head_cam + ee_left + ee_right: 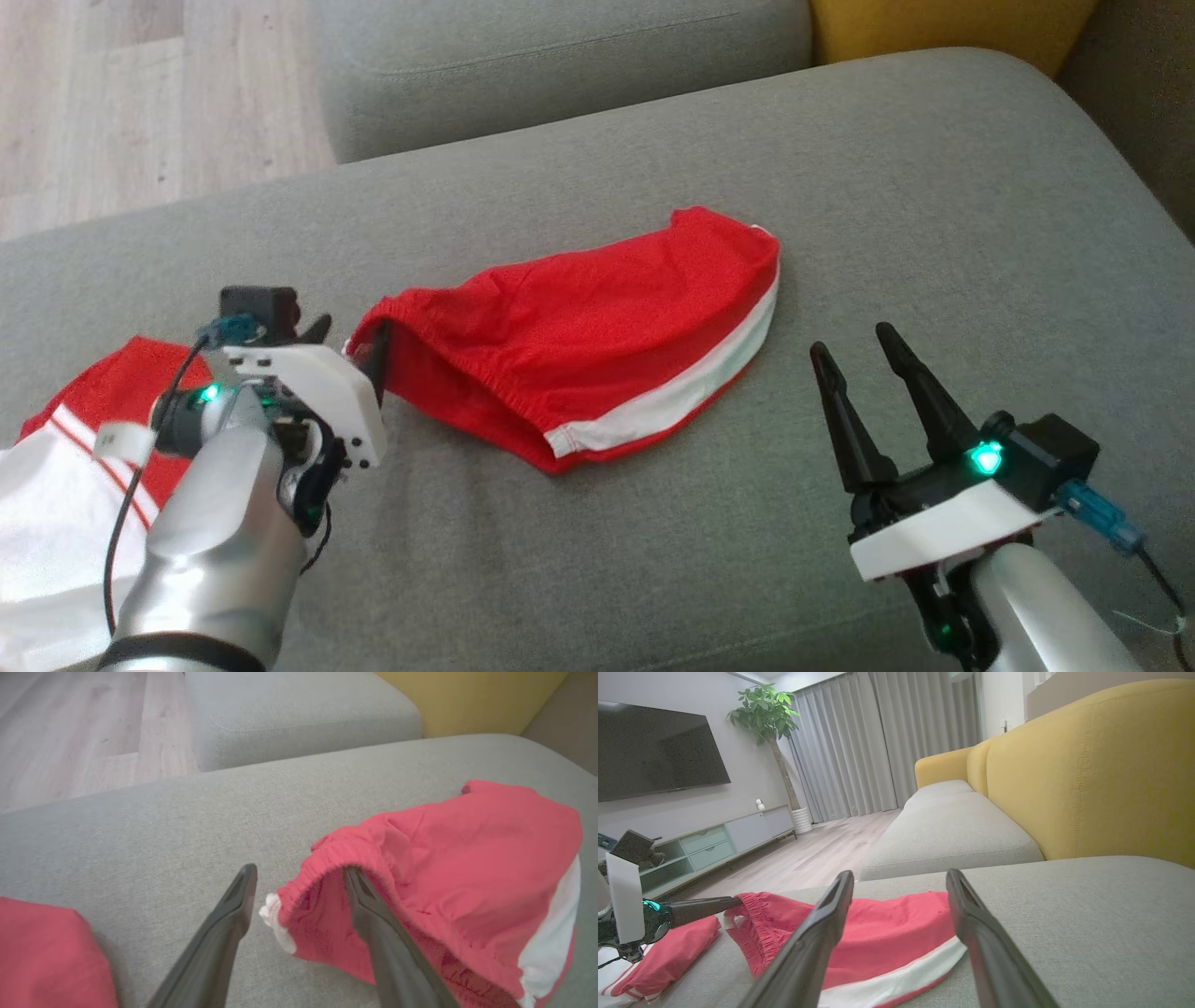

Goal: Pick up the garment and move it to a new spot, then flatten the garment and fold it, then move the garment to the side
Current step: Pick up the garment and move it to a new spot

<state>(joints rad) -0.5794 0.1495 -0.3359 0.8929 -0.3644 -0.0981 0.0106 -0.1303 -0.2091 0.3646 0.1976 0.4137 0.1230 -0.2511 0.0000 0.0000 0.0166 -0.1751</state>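
Red-and-white cloth (pixel 65 485) lies nearest, beside the left gripper (pixel 300 870), whose jaws stand apart, one finger (pixel 376 924) inside the waistband of the red shorts (pixel 597 345) on the grey sofa cushion (pixel 934 205). Right gripper (pixel 851 338) hovers released just beside them. White tag (pixel 271 914) at the waistband: too small to read.
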